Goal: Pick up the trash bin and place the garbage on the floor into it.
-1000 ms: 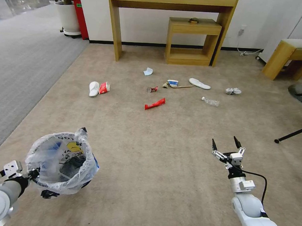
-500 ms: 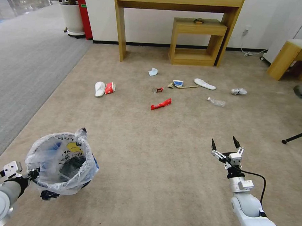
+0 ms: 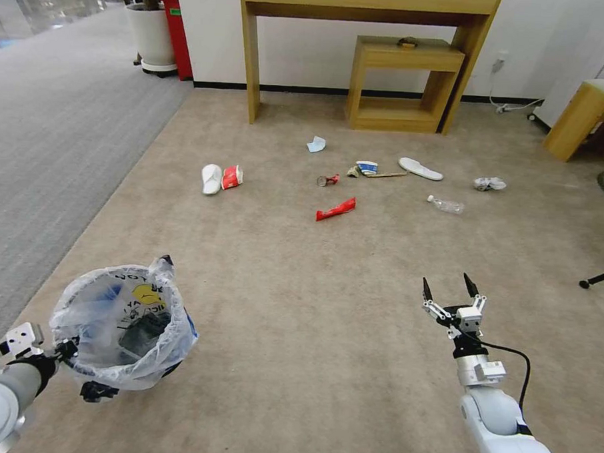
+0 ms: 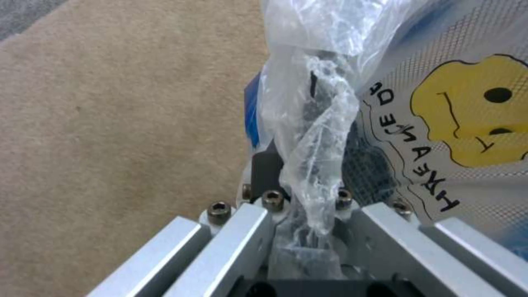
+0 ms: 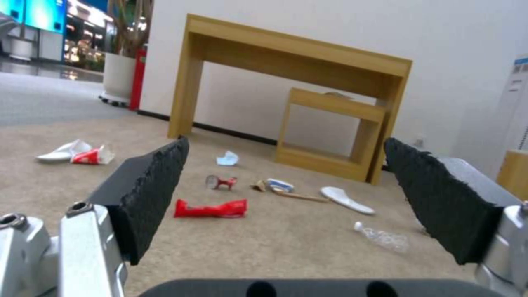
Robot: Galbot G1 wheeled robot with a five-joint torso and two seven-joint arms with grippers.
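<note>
My left gripper (image 3: 75, 367) is clamped on the trash bin (image 3: 121, 325), small, dark and round with a crinkly printed liner, held above the floor (image 3: 298, 306), a beige short-pile carpet. My right gripper (image 3: 449, 290) hovers empty, fingers spread wide, rough black pads (image 5: 154, 189). The garbage (image 3: 336, 208) lies scattered mid-carpet, nearer the wooden desk (image 3: 364, 29): red wrapper, flat white slippers, clear bottle.

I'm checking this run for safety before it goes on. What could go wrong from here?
1. The left gripper holds the trash bin at its bag-covered rim; the thin bag might slip or tear.
2. The clear bottle could roll away when the open right gripper touches it.
3. The garbage lies scattered, from the slipper to the white wad, so pieces may be missed.
</note>
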